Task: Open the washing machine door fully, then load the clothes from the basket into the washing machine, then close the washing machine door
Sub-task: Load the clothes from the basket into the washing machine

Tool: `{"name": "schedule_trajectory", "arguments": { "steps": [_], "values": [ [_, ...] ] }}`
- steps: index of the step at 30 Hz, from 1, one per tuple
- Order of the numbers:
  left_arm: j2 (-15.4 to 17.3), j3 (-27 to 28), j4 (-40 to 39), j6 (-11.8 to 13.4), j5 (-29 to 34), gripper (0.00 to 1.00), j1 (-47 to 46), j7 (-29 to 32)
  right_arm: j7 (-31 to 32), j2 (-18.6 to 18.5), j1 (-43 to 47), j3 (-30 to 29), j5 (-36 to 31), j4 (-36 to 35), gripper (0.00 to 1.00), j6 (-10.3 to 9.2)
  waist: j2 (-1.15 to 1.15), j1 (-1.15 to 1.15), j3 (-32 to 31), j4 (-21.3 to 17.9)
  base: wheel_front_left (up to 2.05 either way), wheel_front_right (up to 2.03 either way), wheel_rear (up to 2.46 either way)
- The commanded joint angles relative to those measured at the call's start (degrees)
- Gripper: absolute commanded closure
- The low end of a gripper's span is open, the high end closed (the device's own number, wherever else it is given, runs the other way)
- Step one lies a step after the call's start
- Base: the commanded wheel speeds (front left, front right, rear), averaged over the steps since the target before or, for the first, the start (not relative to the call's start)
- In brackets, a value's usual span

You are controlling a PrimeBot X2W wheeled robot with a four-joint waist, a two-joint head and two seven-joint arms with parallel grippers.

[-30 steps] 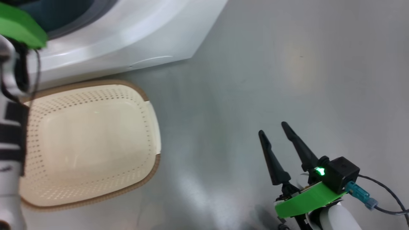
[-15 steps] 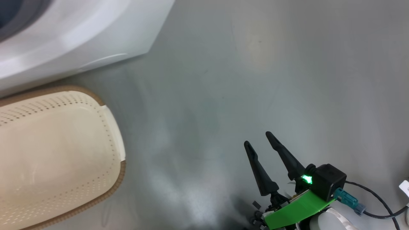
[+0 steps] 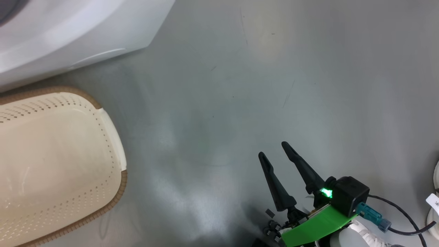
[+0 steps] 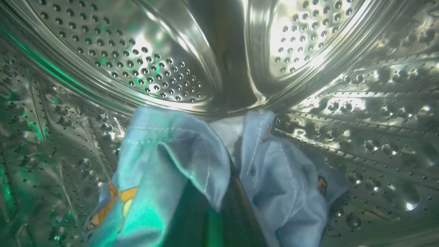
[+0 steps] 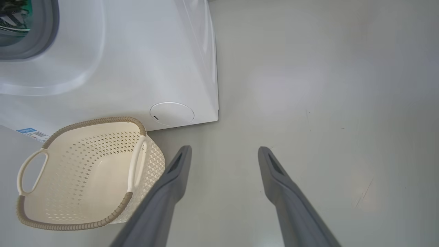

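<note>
The glossy grey floor (image 3: 240, 85) carries the white washing machine (image 5: 154, 61) and, just before it and perhaps touching, the cream basket (image 5: 97, 119).

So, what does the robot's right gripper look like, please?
The right gripper has two long, dark, tapered fingers. Behind them sit a bright green bracket, a black box with a green light, and a teal connector on a dark cable.

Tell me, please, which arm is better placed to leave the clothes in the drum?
Left: the left gripper is inside the drum, holding the clothes; the right gripper hangs open over floor.
</note>
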Motion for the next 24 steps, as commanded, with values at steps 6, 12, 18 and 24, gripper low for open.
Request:
{"name": "schedule_trajectory", "arguments": {
  "steps": [6, 12, 18, 24],
  "values": [
    [1.8, -0.8, 3.3, -0.3, 0.1, 0.0, -0.8, 2.6, -0.3, -0.5, 1.5, 1.3, 1.0, -0.3, 0.0, 0.16, 0.0, 0.0, -0.9, 0.7, 0.0, 0.0, 0.0],
    [0.2, -0.9, 5.0, 0.3, -0.6, 0.0, -0.4, 2.0, -0.3, -0.5, 1.7, 1.3, 1.1, 0.1, 0.0, 0.16, 0.0, 0.0, -2.2, 1.4, 0.0, 0.0, 0.0],
    [-2.1, -0.8, 6.4, 1.4, -1.7, 0.0, 1.4, -0.3, -0.3, -0.5, 1.9, 0.9, 1.1, 0.5, 0.0, 0.16, 0.0, 0.0, -4.5, 2.5, 0.0, 0.0, 0.0],
    [-4.7, -0.5, 7.4, 1.5, -3.1, 0.0, 4.2, -2.3, -0.3, -0.5, 1.6, 0.3, 0.8, 0.9, 0.0, 0.16, 0.0, 0.0, -7.2, 3.8, 0.0, 0.0, 0.0]
  ]
}}
